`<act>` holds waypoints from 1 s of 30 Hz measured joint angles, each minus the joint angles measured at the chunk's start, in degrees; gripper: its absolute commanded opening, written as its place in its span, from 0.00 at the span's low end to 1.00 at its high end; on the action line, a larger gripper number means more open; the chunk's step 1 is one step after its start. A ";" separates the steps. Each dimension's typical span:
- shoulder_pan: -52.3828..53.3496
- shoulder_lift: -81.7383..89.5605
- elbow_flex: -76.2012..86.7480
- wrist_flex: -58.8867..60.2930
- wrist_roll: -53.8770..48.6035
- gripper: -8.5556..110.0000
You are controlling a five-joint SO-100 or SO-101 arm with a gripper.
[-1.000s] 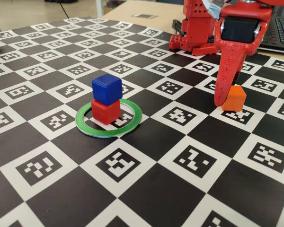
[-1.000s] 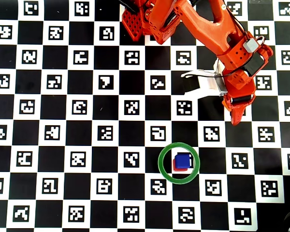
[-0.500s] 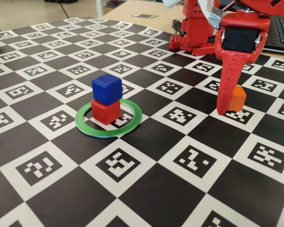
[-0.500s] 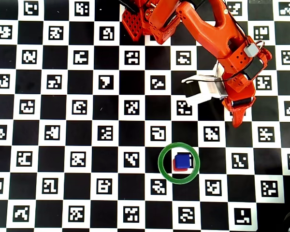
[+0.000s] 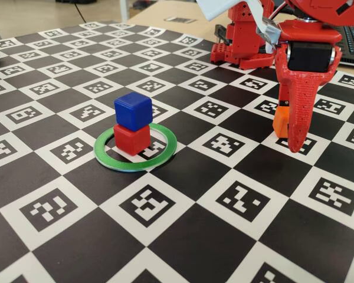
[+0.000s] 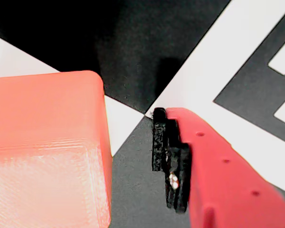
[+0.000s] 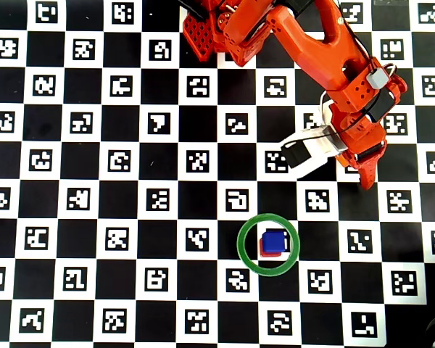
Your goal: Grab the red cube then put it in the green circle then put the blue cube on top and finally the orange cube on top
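The blue cube [image 5: 133, 109] [image 7: 276, 240] sits on the red cube [image 5: 131, 139] [image 7: 263, 253], both inside the green circle [image 5: 135, 165] [image 7: 240, 244]. To the right in the fixed view stands the orange cube [image 5: 281, 121] on the board, its right part hidden behind my red finger. My gripper [image 5: 290, 139] [image 7: 362, 176] is open, tip down at board level. In the wrist view the orange cube [image 6: 45, 147] fills the left and one finger [image 6: 218, 175] with a black pad stands right of it, a narrow gap between them. The other finger is out of view.
The checkered marker board [image 5: 183, 236] covers the table. My red arm base [image 5: 242, 41] stands at the back, with a dark keyboard [image 5: 351, 38] beside it on the right. A white camera mount [image 7: 308, 148] sticks out left of the wrist.
In the fixed view my finger has swung from the orange cube's left side across to its right front, now covering part of it. The stack in the ring is unchanged.
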 measured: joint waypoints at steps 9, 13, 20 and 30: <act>0.00 0.00 -1.85 0.09 -2.64 0.45; 0.00 0.00 -2.11 0.09 -2.55 0.40; 0.00 -0.09 -2.11 0.09 -2.64 0.19; 0.00 -0.09 -2.11 0.09 -1.58 0.11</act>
